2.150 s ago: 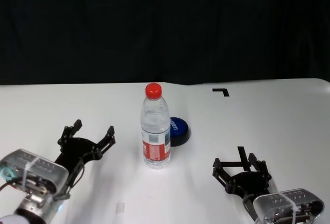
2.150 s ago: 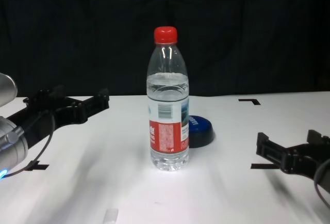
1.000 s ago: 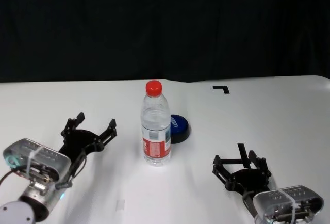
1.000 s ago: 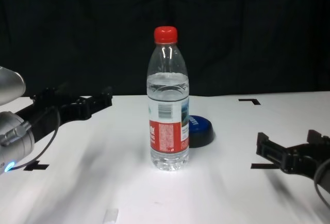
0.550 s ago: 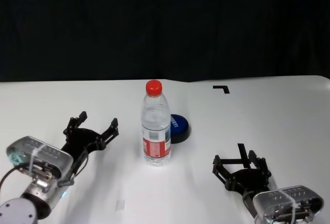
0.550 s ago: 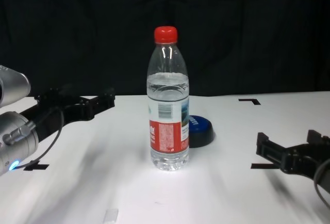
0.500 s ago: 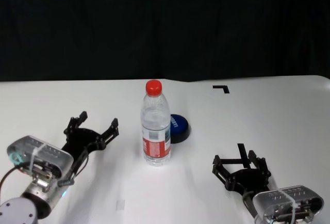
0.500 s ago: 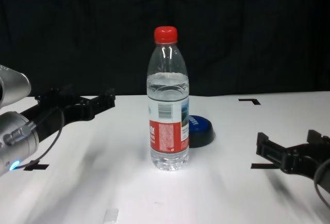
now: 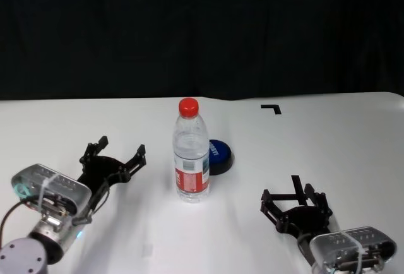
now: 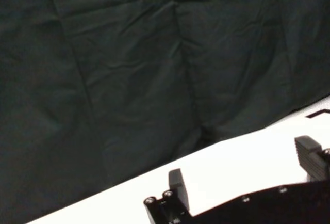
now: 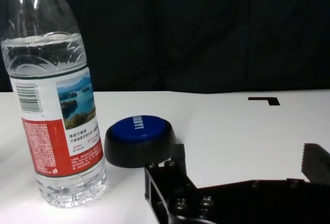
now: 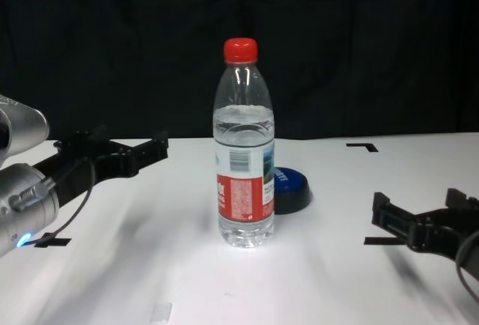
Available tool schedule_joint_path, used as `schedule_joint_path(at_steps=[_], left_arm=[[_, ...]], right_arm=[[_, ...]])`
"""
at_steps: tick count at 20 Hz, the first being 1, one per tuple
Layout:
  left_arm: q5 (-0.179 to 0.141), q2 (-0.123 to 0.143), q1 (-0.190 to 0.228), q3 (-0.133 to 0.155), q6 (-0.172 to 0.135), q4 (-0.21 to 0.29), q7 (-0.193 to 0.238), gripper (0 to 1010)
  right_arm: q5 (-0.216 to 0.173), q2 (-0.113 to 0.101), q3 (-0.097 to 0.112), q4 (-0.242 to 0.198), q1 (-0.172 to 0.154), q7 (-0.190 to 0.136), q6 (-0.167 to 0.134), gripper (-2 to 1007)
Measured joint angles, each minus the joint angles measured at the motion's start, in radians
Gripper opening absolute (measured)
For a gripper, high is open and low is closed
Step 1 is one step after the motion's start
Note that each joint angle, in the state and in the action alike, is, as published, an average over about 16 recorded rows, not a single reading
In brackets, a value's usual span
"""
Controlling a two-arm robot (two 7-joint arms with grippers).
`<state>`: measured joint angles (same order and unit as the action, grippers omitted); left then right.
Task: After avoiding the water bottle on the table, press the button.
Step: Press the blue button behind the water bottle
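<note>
Standing upright near the middle of the table (image 9: 353, 141), the water bottle (image 9: 190, 152) sits directly in front of the button (image 9: 219, 157), which lies just behind it and a little to our right, so a straight reach from the front is blocked. We hold our left gripper (image 9: 112, 156) above the table, well to the bottle's left, fingers spread wide and pinching nothing, which suggests a path around that side. Our right gripper (image 9: 294, 204) waits low near the front edge, also spread and empty. We judge the press not yet begun.
</note>
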<state>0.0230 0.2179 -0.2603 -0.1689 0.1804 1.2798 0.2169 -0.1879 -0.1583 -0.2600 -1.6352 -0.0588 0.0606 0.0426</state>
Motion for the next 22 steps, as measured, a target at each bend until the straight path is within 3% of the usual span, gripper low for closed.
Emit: schedule_joint_path(at_steps=[22], left_arm=[[-0.003, -0.008, -0.084, -0.03, 0.037, -0.11, 0.022, 1009]], right_arm=[[0.0, 0.0, 0.0, 0.0, 0.0, 0.0, 0.0, 1003]])
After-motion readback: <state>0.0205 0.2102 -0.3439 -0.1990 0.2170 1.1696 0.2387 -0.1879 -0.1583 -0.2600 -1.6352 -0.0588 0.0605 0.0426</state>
